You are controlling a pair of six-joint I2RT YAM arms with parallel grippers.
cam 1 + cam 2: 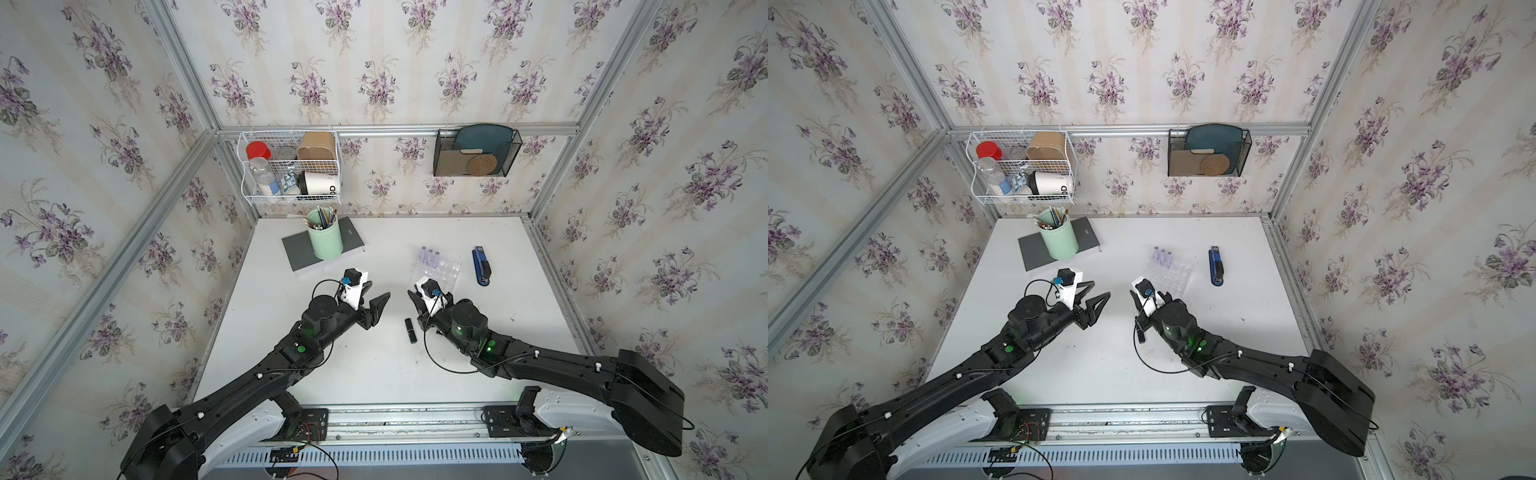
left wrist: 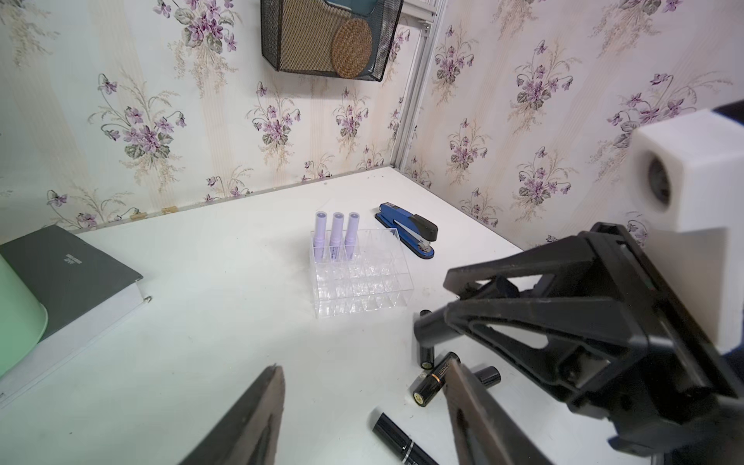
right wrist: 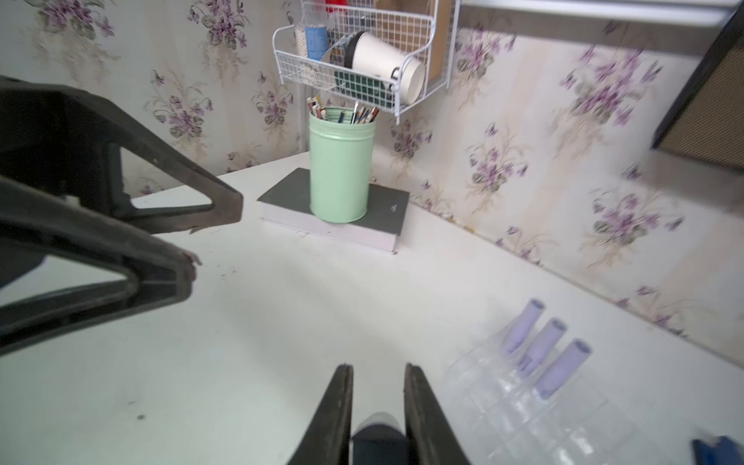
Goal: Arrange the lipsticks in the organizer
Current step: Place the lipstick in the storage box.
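Black lipstick (image 3: 378,439) in the grip means, by my reading, that your step is seating it in the organizer (image 1: 446,271); hold the left pincer (image 2: 364,368) back, clear of the right pincer (image 3: 378,372); carry the right one to the organizer just beyond its tips, pick an empty cell nearer than the three lilac lipsticks (image 1: 430,257) standing in the far row, stand the tube upright above it, then lower slowly, since that clear plastic looks light enough to skid. Left pincer: jaws wide, holding and touching nothing; right pincer: jaws narrow, clamped on the black tube, though the blur hides how squarely it sits; other black lipsticks (image 2: 435,378) lie on the table (image 1: 332,353) beneath the right pincer.
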